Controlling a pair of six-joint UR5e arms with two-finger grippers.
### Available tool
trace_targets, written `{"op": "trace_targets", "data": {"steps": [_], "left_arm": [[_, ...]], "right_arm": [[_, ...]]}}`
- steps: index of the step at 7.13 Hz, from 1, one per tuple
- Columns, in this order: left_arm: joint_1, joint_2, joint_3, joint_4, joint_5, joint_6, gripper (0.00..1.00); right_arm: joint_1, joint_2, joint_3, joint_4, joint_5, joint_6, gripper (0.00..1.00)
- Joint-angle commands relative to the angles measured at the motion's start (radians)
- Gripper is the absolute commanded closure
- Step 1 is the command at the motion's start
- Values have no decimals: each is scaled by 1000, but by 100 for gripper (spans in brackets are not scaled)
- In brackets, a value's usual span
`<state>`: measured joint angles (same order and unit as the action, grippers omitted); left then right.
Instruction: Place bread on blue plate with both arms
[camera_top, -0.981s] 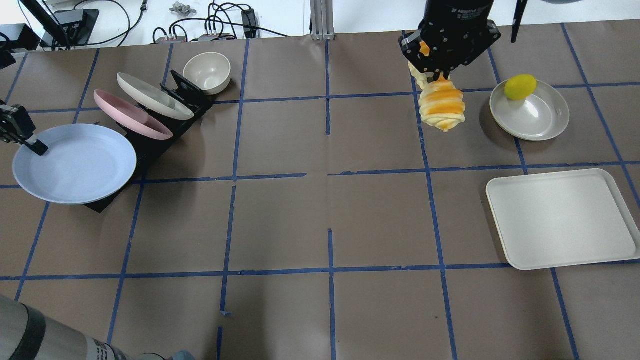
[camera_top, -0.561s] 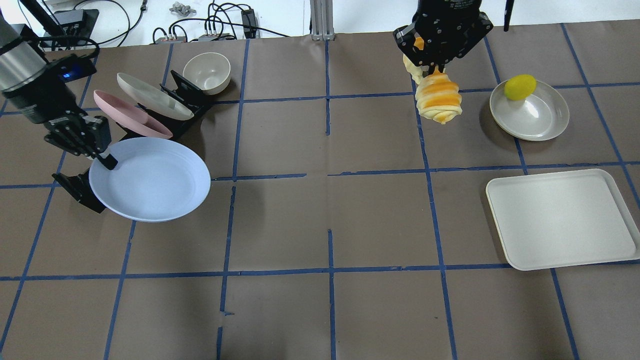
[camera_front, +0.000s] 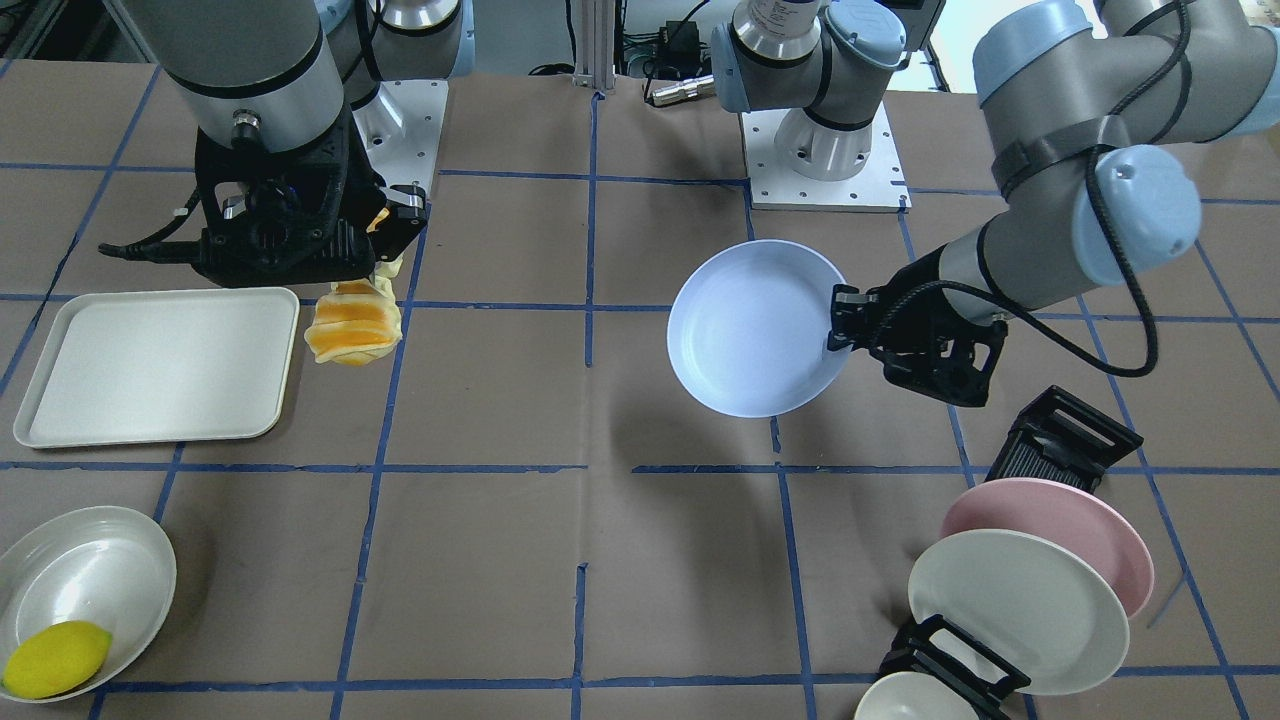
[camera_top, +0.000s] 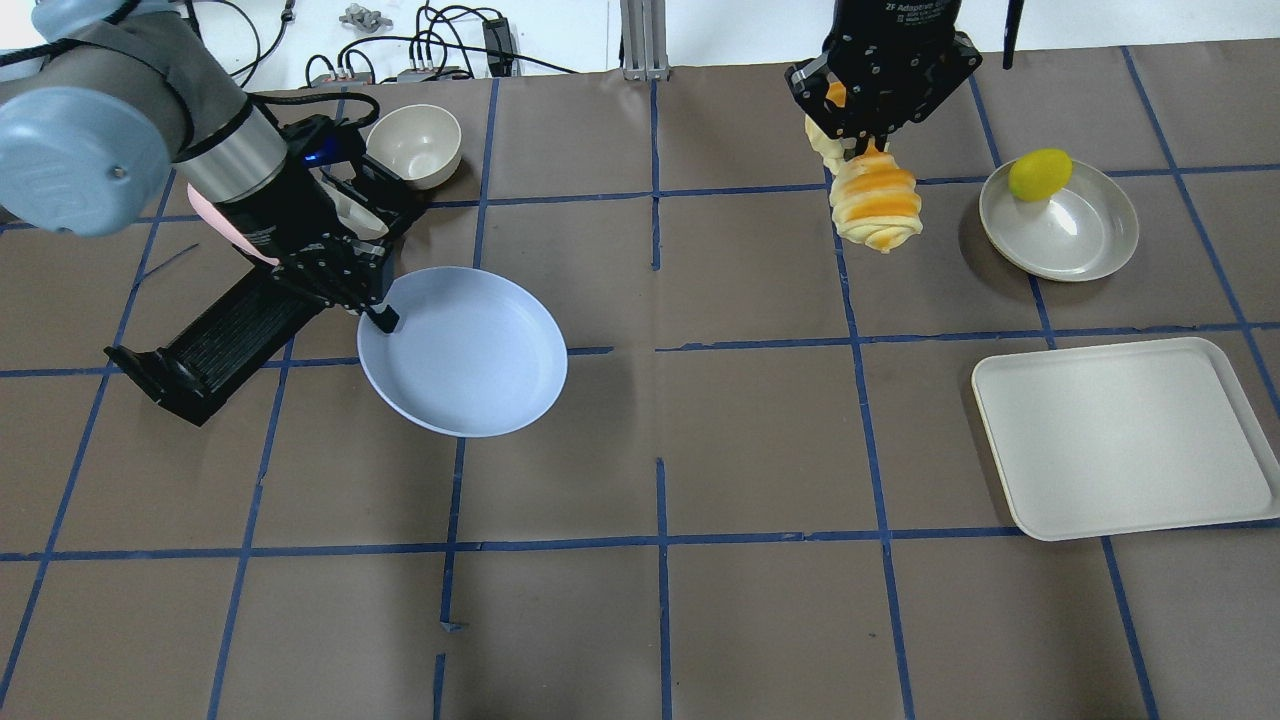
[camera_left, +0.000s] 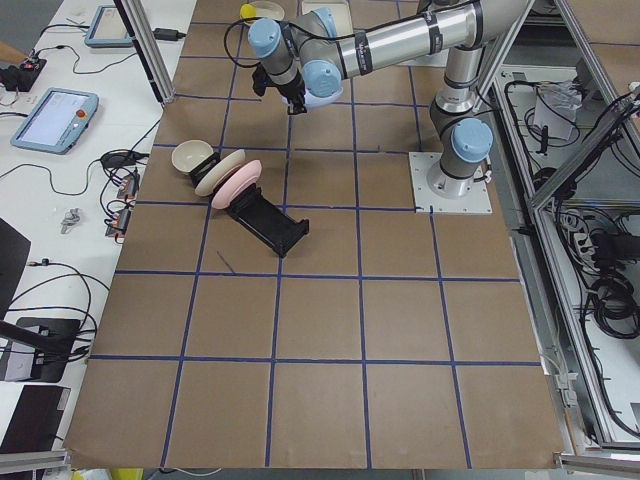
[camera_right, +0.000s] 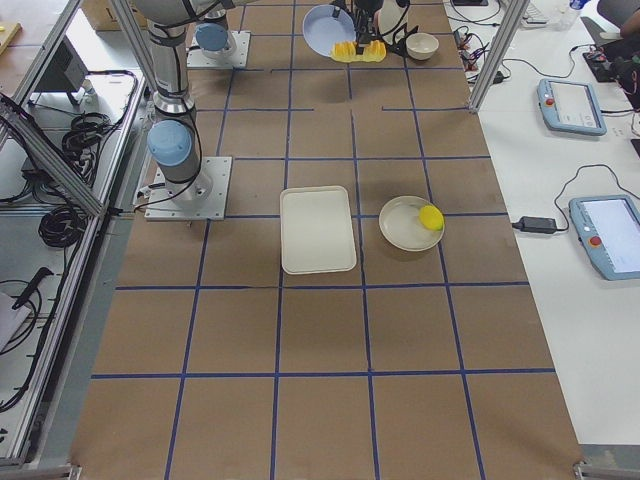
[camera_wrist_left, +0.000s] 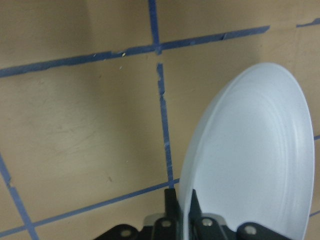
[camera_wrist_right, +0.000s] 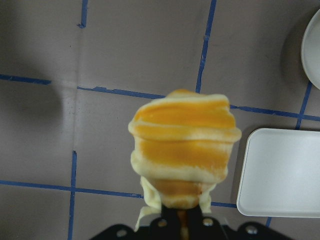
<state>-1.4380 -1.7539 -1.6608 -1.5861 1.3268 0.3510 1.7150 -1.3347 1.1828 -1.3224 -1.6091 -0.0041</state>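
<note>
My left gripper (camera_top: 378, 316) is shut on the rim of the blue plate (camera_top: 470, 352) and holds it above the table, left of centre. The plate also shows in the front view (camera_front: 745, 328), with the gripper (camera_front: 838, 330) on its edge, and in the left wrist view (camera_wrist_left: 250, 165). My right gripper (camera_top: 858, 140) is shut on one end of the bread (camera_top: 878, 204), which hangs down from it right of centre. The bread shows in the front view (camera_front: 352, 326) and the right wrist view (camera_wrist_right: 182, 150). Plate and bread are well apart.
A black dish rack (camera_top: 215, 340) holds a pink plate (camera_front: 1075, 520) and a cream plate (camera_front: 1015, 610). A cream bowl (camera_top: 414, 144) stands behind it. A grey bowl (camera_top: 1070, 232) with a yellow lemon (camera_top: 1040, 173) and a white tray (camera_top: 1125, 435) lie on the right.
My left arm has carried the blue plate off the rack's end and rightward toward the table's middle. The right gripper with the bread has shifted slightly away from the camera.
</note>
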Motion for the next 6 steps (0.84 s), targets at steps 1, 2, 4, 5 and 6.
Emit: {"op": "trace_targets", "data": {"steps": [1, 2, 4, 5, 6], "left_arm": [[-70, -4, -43, 98, -24, -75, 88], [-76, -3, -57, 109, -26, -87, 88], [-137, -13, -65, 193, -26, -159, 88], [-154, -42, -66, 236, -29, -161, 87], [-162, -76, -69, 283, -52, -161, 87]], "right_arm": [[0, 3, 0, -1, 0, 1, 100], [0, 3, 0, -1, -2, 0, 100], [0, 5, 1, -1, -2, 0, 100], [0, 5, 1, -1, -3, 0, 100], [0, 5, 1, -1, -3, 0, 100]]}}
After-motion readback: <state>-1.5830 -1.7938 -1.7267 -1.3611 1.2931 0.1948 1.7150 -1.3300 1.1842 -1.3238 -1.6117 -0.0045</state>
